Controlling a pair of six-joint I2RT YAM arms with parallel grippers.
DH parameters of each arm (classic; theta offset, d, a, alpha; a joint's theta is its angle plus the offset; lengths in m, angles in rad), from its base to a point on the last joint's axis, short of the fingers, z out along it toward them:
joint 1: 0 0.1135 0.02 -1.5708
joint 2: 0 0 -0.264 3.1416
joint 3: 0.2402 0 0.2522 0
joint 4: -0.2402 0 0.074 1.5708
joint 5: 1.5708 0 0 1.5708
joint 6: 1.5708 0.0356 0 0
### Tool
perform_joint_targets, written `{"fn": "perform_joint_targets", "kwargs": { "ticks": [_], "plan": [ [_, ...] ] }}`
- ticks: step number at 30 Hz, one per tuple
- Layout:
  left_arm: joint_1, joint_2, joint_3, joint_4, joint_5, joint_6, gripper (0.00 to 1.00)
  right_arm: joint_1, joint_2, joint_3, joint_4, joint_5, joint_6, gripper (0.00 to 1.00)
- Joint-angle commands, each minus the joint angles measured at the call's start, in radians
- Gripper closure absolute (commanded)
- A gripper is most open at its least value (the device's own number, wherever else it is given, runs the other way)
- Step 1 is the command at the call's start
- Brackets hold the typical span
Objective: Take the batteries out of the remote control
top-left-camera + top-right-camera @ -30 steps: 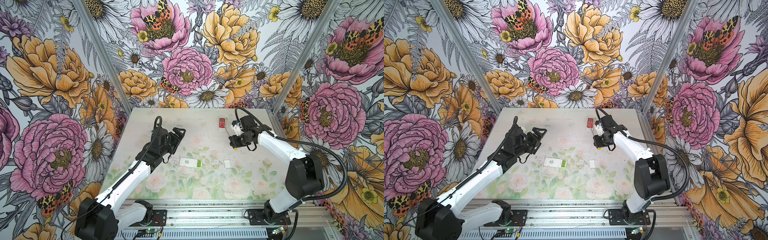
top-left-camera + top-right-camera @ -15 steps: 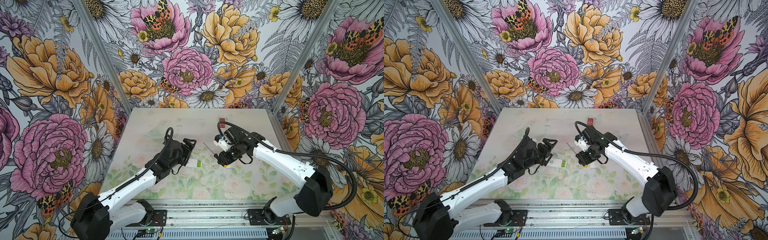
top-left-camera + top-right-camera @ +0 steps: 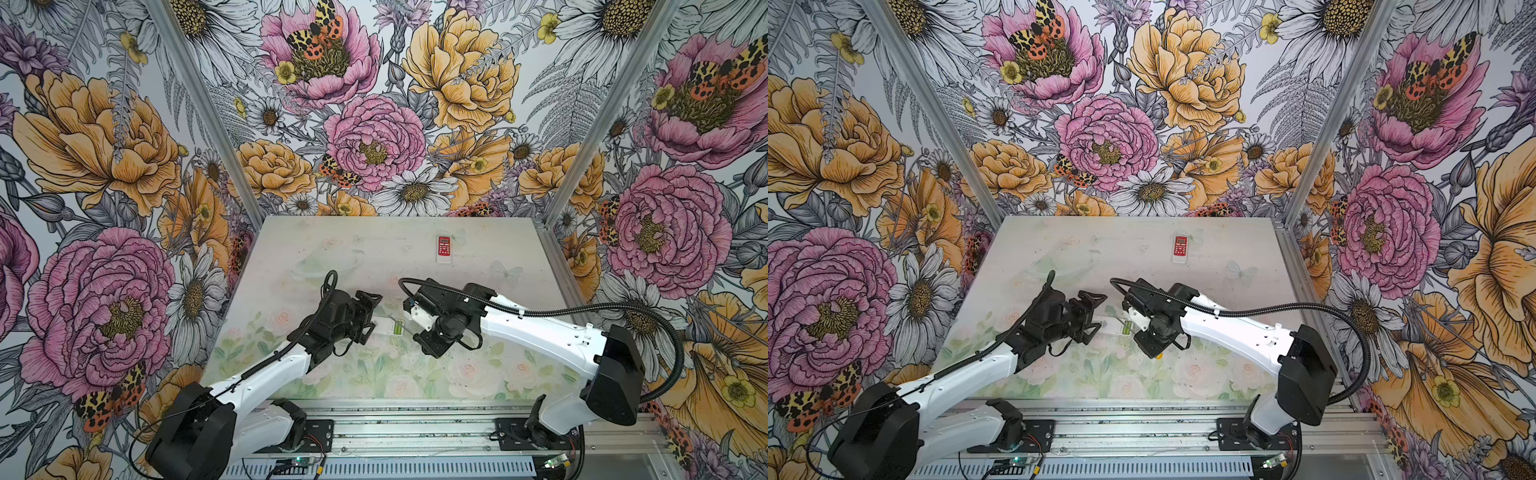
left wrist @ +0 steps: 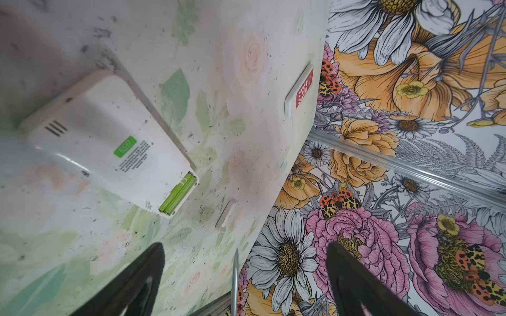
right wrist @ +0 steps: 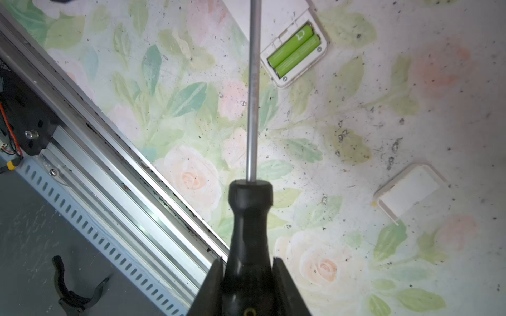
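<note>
batteries [image 5: 294, 52] open from above; screwdriver [image 5: 253, 109] shaft crosses just beside them; cover [image 5: 409, 191] lies well apart, open bench [image 5: 356, 123] between

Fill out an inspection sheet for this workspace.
Surface: table, faded floral print, speckled with dark marks.
Job's things: white remote face down, bay open; two green batteries side by side inside; battery cover lying apart on the table.
Clutter: red-faced remote near the far edge.
Grippers: left gripper open, empty; right gripper shut on the screwdriver handle.
Cables: black cable looped over each arm.
Surroundings: floral walls; metal rail in front.
</note>
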Motion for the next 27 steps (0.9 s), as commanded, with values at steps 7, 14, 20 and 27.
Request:
{"fn": "perform_joint_targets", "kwargs": {
  "ticks": [7,14,20,27],
  "plan": [
    [-0.051,0.132,0.015,0.192,0.083,-0.068,0.11,0.003,0.090,0.111,-0.001,0.005,-0.051,1.00],
    [-0.044,0.208,0.038,0.250,0.081,-0.077,0.63,0.000,0.130,0.151,-0.009,-0.009,-0.084,1.00],
    [-0.010,0.207,0.046,0.244,0.104,-0.063,0.96,-0.010,0.123,0.154,-0.009,-0.004,-0.084,0.97],
    [0.003,0.164,0.097,0.145,0.149,0.003,1.00,-0.035,0.085,0.144,0.021,0.041,-0.034,0.68]
  ]
}}
